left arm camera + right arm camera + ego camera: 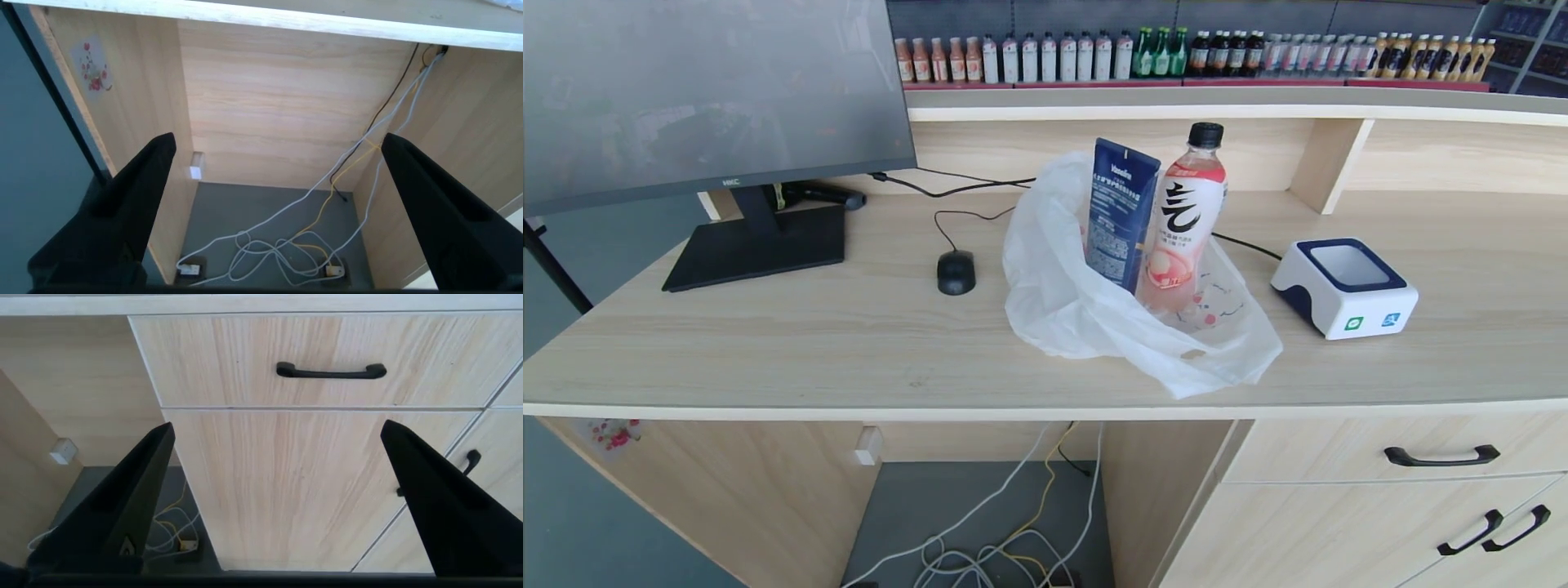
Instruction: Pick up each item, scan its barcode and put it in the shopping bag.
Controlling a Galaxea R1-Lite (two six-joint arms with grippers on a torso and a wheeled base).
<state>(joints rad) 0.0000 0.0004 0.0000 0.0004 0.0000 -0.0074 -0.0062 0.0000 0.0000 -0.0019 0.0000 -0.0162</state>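
- Wood-grain worktop (768,343) of a shop checkout, with a shelf of drinks (1176,53) behind it.
- Monitor (711,90) on its stand at the robot's left end.
- White shopping bag (1062,302) slumped open mid-worktop, walls slack, mouth wide.
- Left hand (278,140) below the worktop edge, facing the open bay with loose cables (278,253). Jaws spread wide, nothing held.
- Right hand (278,426) also low, facing a drawer front (327,359). Jaws apart, empty.
- Pink bottle (1183,220) upright inside the bag, touching the blue pouch.
- Blue pouch (1121,212) standing in the bag, just beside the bottle on the monitor side.
- Scanner (1343,287) near the bag, at the robot's right.
- Mouse (956,272) between monitor and bag.
- Judgement: both goods are bagged, so the task looks close to finished.
- Risk: the tall bottle has only thin film and the pouch to steady it. A rising hand that catches the bag could tip it out towards the scanner.
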